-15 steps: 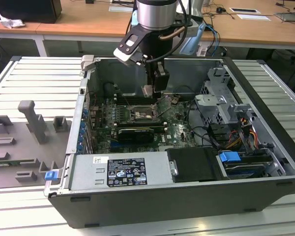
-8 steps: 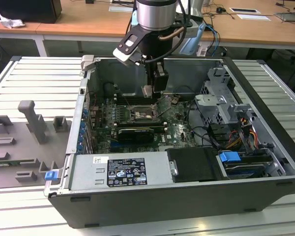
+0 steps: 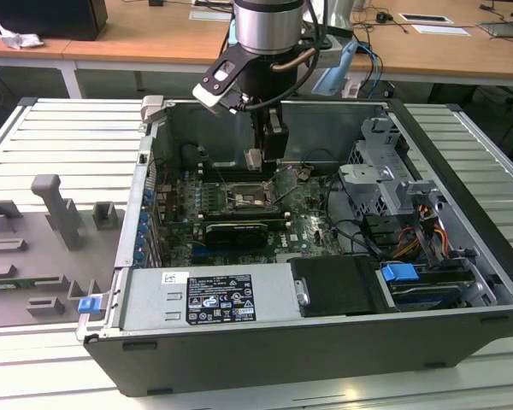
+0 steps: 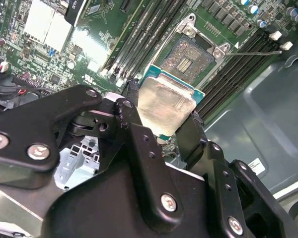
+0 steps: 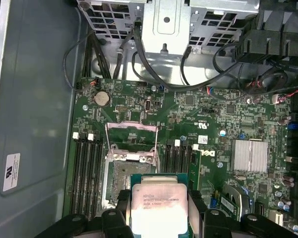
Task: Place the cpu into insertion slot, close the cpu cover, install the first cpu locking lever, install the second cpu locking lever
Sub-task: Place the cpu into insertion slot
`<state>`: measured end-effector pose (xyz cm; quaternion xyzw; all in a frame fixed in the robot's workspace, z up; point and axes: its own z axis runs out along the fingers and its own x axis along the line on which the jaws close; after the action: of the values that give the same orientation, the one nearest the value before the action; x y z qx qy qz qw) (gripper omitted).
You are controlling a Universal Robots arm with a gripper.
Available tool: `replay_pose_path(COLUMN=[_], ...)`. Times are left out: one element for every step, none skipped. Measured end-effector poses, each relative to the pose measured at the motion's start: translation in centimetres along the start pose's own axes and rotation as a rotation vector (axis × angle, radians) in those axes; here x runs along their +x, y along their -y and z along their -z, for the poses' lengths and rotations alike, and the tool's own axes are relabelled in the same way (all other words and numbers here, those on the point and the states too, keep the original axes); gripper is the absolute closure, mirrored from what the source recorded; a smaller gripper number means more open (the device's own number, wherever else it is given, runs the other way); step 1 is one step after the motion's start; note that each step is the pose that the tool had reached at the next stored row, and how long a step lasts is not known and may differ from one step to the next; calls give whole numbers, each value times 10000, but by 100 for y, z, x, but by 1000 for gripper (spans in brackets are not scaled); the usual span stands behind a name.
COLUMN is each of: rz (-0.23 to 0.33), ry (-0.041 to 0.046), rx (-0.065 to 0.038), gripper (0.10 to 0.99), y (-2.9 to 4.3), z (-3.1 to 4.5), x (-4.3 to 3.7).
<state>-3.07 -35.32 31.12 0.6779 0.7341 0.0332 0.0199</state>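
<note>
Pinching the cpu (image 3: 255, 158) by two opposite edges, the gripper (image 3: 261, 152) hangs in the exterior view above the insertion slot (image 3: 250, 202), apart from the board. In the second wrist view the cpu lies flat between the fingers (image 4: 134, 124), with the bare insertion slot just ahead of the tips and lower, memory slots (image 4: 149, 29) flanking it. In the first wrist view the cpu cover (image 5: 134, 156) stands swung open beyond the insertion slot, so nothing seems to bar the way down.

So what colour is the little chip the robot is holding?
The cpu: silver-grey top, green rim, clearest in first wrist view.
</note>
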Motion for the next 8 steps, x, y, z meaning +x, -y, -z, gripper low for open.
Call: replay_pose_path(rz=[-51,-67,-78,-91,-115,-124,-141,-150], ry=[2,3,4,5,6,7,8,9], rx=[-2,-2,-2,-3,-3,-3,-4,-4], gripper=[545,545,545,545,545,545,545,545], y=[1,1,2,2,3,3,4,4], z=[-11,-16,-19,-24,-32,-36,-45,-50], x=[0,0,0,0,0,0,0,0])
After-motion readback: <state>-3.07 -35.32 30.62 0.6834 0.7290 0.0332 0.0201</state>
